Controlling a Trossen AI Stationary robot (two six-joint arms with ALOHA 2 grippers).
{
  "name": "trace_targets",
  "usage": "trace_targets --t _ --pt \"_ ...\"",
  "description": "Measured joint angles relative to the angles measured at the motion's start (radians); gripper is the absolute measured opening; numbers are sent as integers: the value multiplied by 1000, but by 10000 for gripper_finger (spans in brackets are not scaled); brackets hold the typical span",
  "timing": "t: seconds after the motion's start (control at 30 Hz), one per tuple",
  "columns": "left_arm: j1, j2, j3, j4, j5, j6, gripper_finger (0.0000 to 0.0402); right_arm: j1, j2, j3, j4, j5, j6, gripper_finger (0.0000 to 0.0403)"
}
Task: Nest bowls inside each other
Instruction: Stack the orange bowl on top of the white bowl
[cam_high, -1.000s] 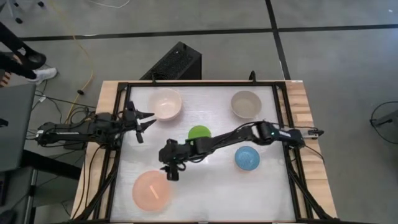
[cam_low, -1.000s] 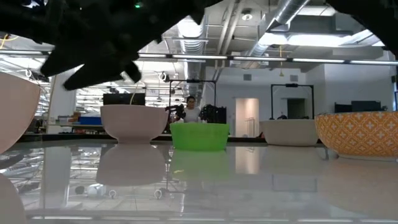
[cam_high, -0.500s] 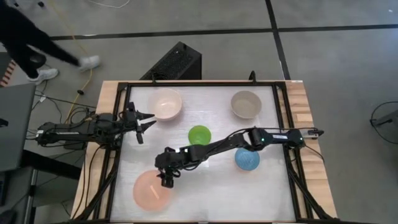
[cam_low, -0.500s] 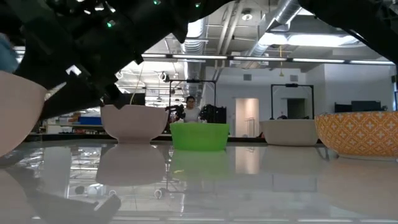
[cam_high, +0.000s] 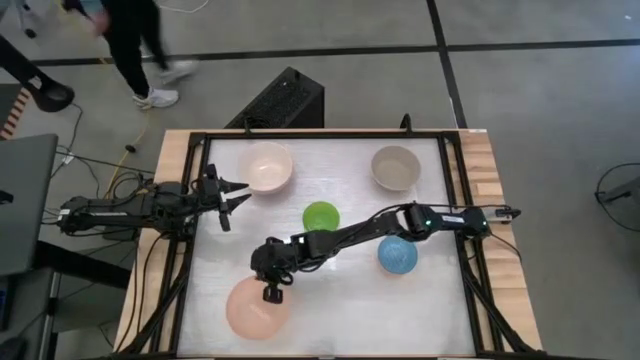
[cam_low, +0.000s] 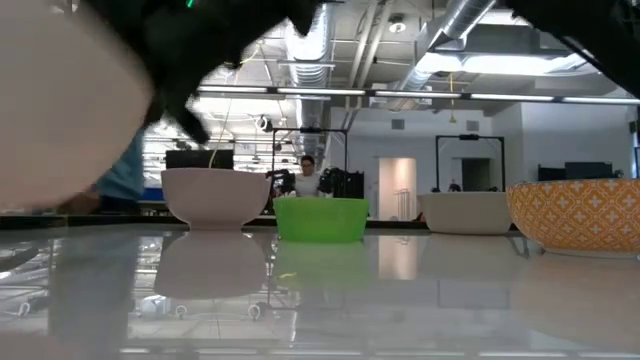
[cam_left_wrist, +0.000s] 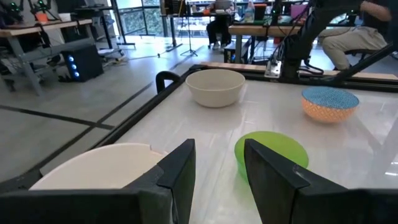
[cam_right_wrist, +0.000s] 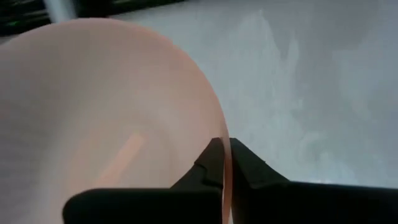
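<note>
The large salmon-pink bowl (cam_high: 255, 312) sits at the near left of the table, and my right gripper (cam_high: 270, 293) is shut on its rim. On the table stand the cream-white bowl (cam_high: 268, 167) at the far left, the grey-beige bowl (cam_high: 395, 167) at the far right, the small green bowl (cam_high: 321, 216) in the middle and the light blue bowl (cam_high: 397, 255) at the right. My left gripper (cam_high: 240, 190) waits open at the left edge, beside the cream-white bowl (cam_left_wrist: 106, 165). My right gripper pinches the salmon-pink bowl's rim (cam_right_wrist: 225, 144) on its far right side, one finger (cam_right_wrist: 210, 163) inside the bowl and the other (cam_right_wrist: 250, 165) outside. The fingers slant down from the table's far right. Whether the bowl is clear of the table I cannot tell.
The black frame (cam_high: 195, 220) runs round the table top. Bare table lies between the green bowl and the near edge. A person (cam_high: 135, 40) walks on the floor beyond the far left corner.
My right gripper has gone a little toward the near edge, down to the salmon-pink bowl, and has shut on its rim. The bowl has shifted a little toward the table's right.
</note>
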Motion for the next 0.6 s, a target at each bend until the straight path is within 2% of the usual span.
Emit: trace_targets --t 0.1,0.3,0.43,0.6 --pt "0 0 0 -1 0 3 128 -4 -95 1 -93 3 -89 8" --pt "0 0 0 0 0 6 128 -79 -250 3 -349 95 -185 8" --pt "0 0 0 0 -1 7 128 -183 -279 2 -461 156 -194 8" --pt "0 0 0 2 -2 7 128 -343 -274 0 -475 161 -197 8"
